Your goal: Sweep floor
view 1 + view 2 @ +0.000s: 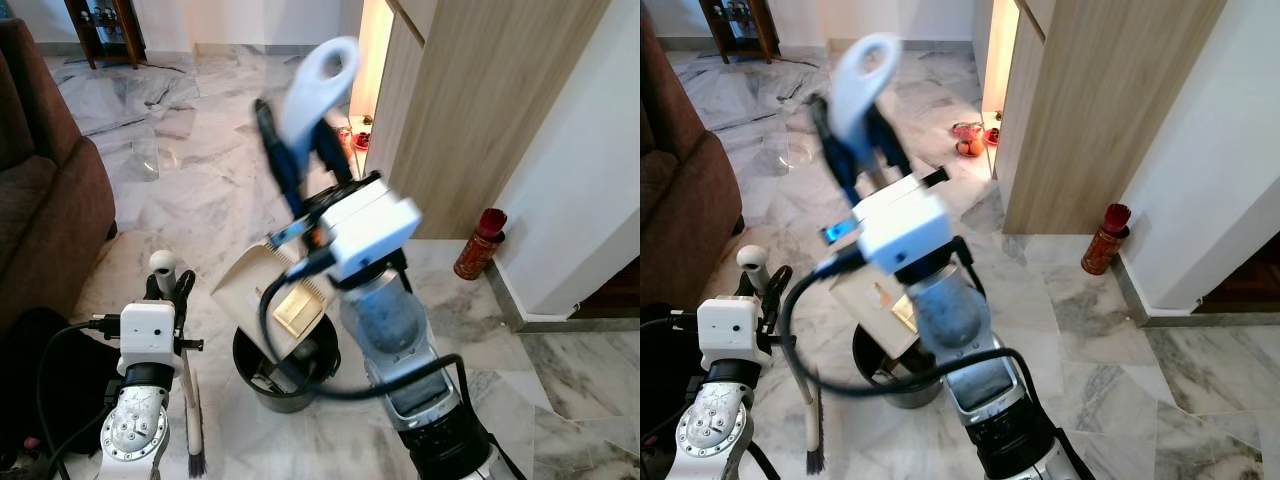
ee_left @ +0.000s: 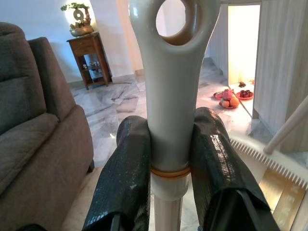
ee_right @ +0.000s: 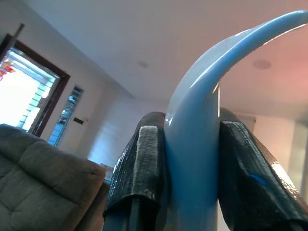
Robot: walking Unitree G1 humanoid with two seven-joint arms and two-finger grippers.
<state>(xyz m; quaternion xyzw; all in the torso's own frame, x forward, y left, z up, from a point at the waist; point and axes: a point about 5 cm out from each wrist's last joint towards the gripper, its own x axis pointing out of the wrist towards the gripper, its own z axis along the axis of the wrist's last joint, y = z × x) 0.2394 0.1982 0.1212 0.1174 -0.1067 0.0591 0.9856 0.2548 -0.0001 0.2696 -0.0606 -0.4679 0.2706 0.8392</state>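
Note:
My left gripper [image 1: 168,290] is low at the left, shut on the pale broom handle [image 2: 168,96], which ends in a loop with a hole. The broom's dark bristles [image 1: 196,462] rest on the marble floor beside my left arm. Raised in the middle, my right gripper [image 1: 300,145] is shut on the white-blue dustpan handle [image 1: 320,80], held upright. The cream dustpan [image 1: 270,290] hangs tilted below it, its mouth over a black bin [image 1: 285,380] on the floor. In the right wrist view the black fingers [image 3: 144,163] clamp that curved handle [image 3: 192,144] on both sides.
A brown sofa [image 1: 40,200] fills the left side. A wooden panel wall [image 1: 480,110] and a white wall stand at the right, with a red canister [image 1: 480,243] at their foot. A plate of fruit [image 1: 355,135] lies on the floor by the lit opening. Open marble floor [image 1: 200,170] stretches ahead.

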